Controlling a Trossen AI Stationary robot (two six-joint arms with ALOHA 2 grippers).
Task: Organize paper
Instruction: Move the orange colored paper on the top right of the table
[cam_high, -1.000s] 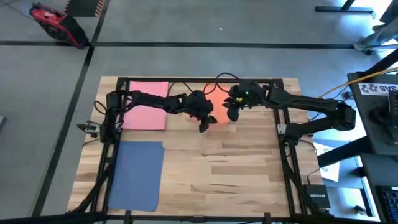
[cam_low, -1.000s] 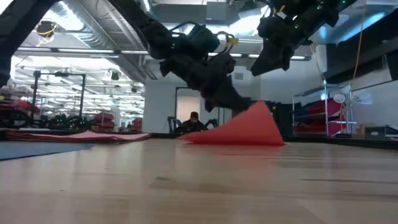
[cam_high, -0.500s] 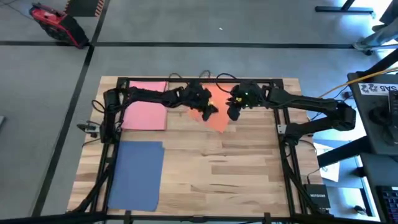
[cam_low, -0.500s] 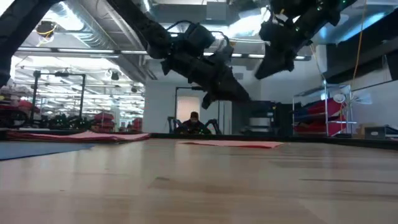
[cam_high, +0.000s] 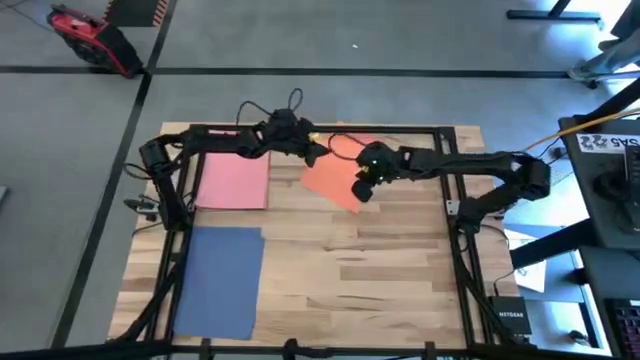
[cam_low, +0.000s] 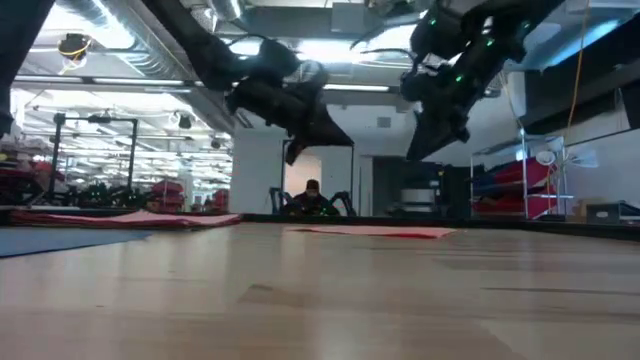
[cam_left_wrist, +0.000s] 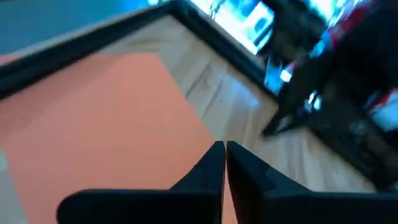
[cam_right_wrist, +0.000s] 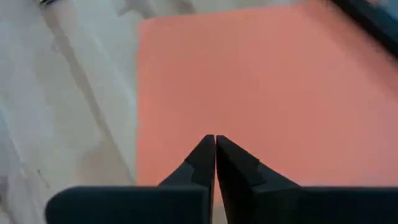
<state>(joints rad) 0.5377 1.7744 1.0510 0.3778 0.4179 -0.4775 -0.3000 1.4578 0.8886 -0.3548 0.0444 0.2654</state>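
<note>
Three sheets of paper lie flat on the pale wooden bench (cam_high: 380, 270): a pink sheet (cam_high: 235, 180) at the far left, a blue sheet (cam_high: 220, 280) nearer on the left, and an orange sheet (cam_high: 335, 170) at the far middle, turned askew so its long axis runs on a diagonal rather than square to the bench edges. The right gripper (cam_high: 362, 190) hovers directly over the orange sheet's near right corner, fingers (cam_right_wrist: 205, 165) pressed together, holding nothing. The left gripper (cam_high: 312, 152) hangs over the sheet's far left edge, fingers (cam_left_wrist: 214, 168) likewise pressed together and empty. Both are close, but the right one looks better placed, since the sheet spreads out straight ahead of its fingertips. In the level view, the orange sheet lies flat with both grippers raised above it.
</note>
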